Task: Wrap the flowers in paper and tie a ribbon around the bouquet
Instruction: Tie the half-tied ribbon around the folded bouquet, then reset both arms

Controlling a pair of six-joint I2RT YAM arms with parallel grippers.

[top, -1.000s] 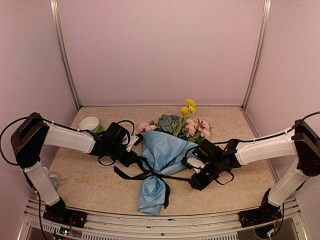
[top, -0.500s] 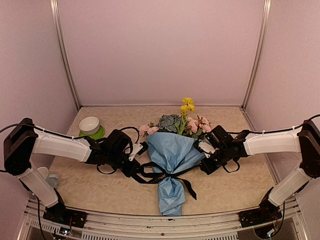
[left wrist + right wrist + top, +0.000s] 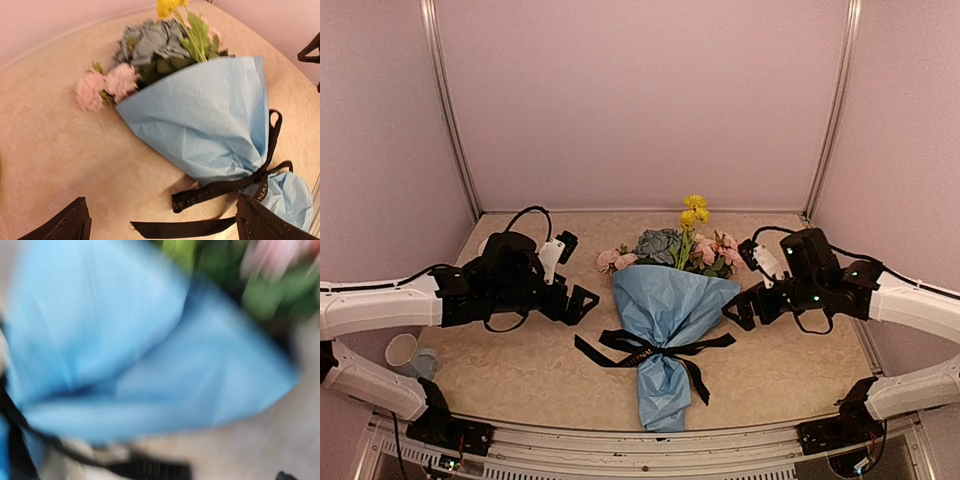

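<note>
The bouquet (image 3: 665, 310) lies flat in the middle of the tabletop (image 3: 510, 365). Its flowers (image 3: 672, 246) point to the far side and its thin end points to the near edge. The pink, yellow and blue-green flowers stick out of the wide top of the light-blue paper (image 3: 670, 295). The black ribbon (image 3: 650, 348) is tied round the thin part of the paper. Its loops and loose ends lie on the tabletop on both sides.

The left fingers (image 3: 582, 297) are to the left of the bouquet, near the wide top of the paper but not touching it. They are spread wide apart and hold nothing. In the left wrist view the two dark finger tips (image 3: 70, 225) sit in the bottom corners. The bouquet lies out in front of them, and one loose ribbon end lies on the tabletop closest to them.

The right fingers (image 3: 742, 308) are to the right of the bouquet, just beside the right corner of the paper. It is too close to tell if they touch it. They look spread open and hold nothing. The right wrist view is very blurry. It shows blue paper, some green and pink at the top, and a dark strip low down.

A white cup (image 3: 400, 352) is at the near left of the tabletop.
</note>
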